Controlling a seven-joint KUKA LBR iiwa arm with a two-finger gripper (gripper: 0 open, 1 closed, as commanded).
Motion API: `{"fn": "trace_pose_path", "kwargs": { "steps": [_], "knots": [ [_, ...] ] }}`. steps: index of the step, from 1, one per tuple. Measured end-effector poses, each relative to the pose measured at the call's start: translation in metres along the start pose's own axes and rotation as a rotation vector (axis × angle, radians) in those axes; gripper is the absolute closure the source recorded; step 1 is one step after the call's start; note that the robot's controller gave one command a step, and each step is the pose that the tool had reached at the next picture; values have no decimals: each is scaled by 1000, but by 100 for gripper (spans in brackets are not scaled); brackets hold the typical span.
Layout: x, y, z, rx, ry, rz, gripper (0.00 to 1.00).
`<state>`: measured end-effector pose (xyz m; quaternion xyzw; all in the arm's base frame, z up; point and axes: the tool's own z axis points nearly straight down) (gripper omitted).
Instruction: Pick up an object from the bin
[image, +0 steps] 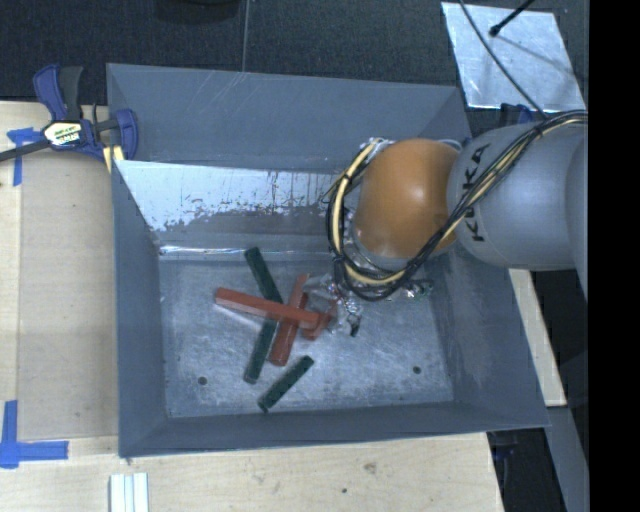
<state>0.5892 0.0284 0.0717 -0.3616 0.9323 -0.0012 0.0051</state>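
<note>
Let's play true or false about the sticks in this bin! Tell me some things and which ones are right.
1. The bin holds red sticks and dark green sticks. True.
2. The hand is at the left end of the heap. False: it is at the right end, by the tip of the long red stick.
3. The long red stick crosses the shorter red stick. True.
4. A yellow ball lies beside the lowest dark green stick. False: the things in the bin are all sticks, and there is bare floor beside that one.
</note>
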Motion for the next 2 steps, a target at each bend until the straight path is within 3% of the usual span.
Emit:
{"fn": "trace_pose_path", "kwargs": {
  "steps": [2],
  "knots": [
    [-2, -2, -19, -2, 3, 6, 100]
  ]
}}
